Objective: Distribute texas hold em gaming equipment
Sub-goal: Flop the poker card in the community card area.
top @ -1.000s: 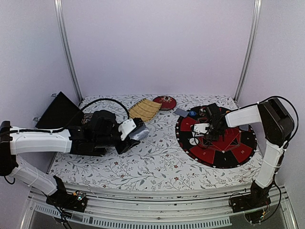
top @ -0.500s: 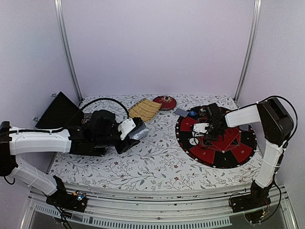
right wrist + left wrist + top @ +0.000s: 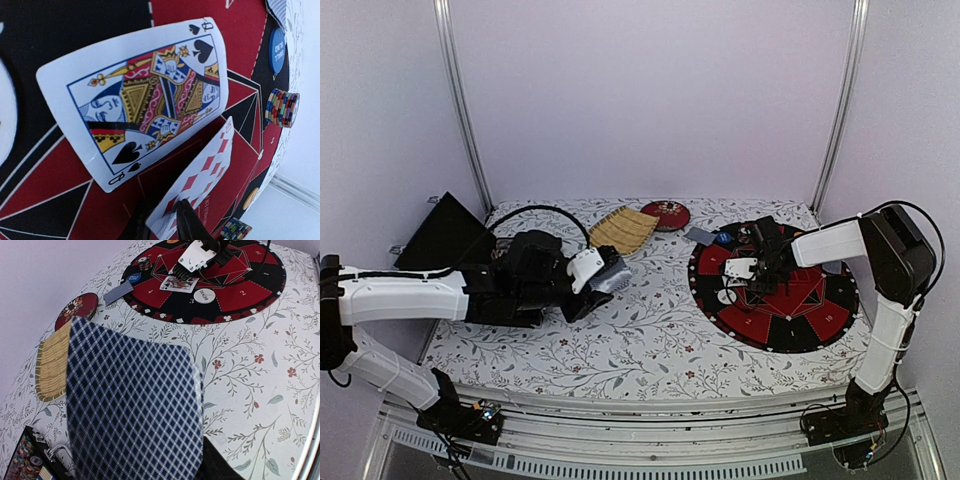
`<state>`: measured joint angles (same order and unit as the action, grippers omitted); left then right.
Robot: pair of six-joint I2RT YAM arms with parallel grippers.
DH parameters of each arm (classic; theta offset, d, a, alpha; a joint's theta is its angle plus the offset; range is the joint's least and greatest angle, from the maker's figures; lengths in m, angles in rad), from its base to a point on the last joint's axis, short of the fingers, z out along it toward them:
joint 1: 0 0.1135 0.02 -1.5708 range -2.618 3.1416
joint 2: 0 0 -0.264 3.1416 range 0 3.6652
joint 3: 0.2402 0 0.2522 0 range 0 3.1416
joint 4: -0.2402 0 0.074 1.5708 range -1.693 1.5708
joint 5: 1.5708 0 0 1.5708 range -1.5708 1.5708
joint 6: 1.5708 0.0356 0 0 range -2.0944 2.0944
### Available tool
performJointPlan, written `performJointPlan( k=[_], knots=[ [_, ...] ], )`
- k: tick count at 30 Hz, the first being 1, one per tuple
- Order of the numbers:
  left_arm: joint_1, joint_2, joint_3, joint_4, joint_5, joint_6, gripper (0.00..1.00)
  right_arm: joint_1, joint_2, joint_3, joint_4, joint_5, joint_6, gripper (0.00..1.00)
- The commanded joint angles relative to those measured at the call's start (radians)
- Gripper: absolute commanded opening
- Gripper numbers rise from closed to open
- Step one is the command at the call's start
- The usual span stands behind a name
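My left gripper (image 3: pixel 608 276) is shut on the card deck (image 3: pixel 132 405). The deck's blue diamond back fills the left wrist view and hides the jaws. My right gripper (image 3: pixel 161 203) hangs low over the round red-and-black mat (image 3: pixel 798 318). Its jaws stand slightly apart, and a ten of diamonds (image 3: pixel 206 164) leans on edge between the fingers. A queen of spades (image 3: pixel 145 95) lies face up beside it on the mat. The white button (image 3: pixel 204 295), a blue chip (image 3: pixel 276 50), chip stacks (image 3: pixel 282 107) and a face-down card (image 3: pixel 118 291) also rest there.
A woven bamboo tray (image 3: pixel 623 230) and a round red dish (image 3: pixel 666 214) lie at the back centre. An open black case (image 3: pixel 445 236) with chips sits at the far left, behind my left arm. Metal posts stand at both back corners.
My right jaws have eased apart around the ten of diamonds. Neither arm has visibly shifted in the top view, and the left still holds the deck.
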<state>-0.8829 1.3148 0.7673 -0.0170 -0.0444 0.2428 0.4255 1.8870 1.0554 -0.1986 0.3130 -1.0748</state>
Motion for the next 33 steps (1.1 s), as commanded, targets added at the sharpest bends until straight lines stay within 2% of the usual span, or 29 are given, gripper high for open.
performJointPlan(
  k=[1,13,15,18,22,26,29,33],
  knots=[
    [0.010,-0.026,-0.016,0.011,-0.013,0.000,0.47,0.014,0.008,-0.010,-0.051,0.023,0.001,0.26],
    [0.011,-0.034,-0.020,0.005,-0.020,0.001,0.47,0.052,-0.082,0.003,-0.143,0.001,0.052,0.36],
    [0.012,-0.034,-0.018,0.005,-0.017,0.003,0.47,0.052,-0.125,0.009,-0.115,-0.009,0.078,0.36],
    [0.012,-0.036,-0.018,0.005,-0.018,0.002,0.47,0.024,-0.191,0.047,-0.069,-0.060,0.141,0.44],
    [0.010,-0.034,-0.022,0.011,-0.016,0.002,0.47,-0.092,-0.194,0.192,-0.123,-0.310,0.379,0.46],
    [0.011,-0.034,-0.022,0.011,-0.014,-0.001,0.47,-0.176,-0.108,0.304,-0.175,-0.397,0.654,0.48],
    [0.011,-0.034,-0.021,0.009,-0.016,0.000,0.47,-0.216,-0.023,0.362,-0.197,-0.446,0.795,0.48],
    [0.010,-0.030,-0.016,0.008,-0.011,0.001,0.47,-0.243,0.091,0.450,-0.207,-0.477,0.899,0.48]
  ],
)
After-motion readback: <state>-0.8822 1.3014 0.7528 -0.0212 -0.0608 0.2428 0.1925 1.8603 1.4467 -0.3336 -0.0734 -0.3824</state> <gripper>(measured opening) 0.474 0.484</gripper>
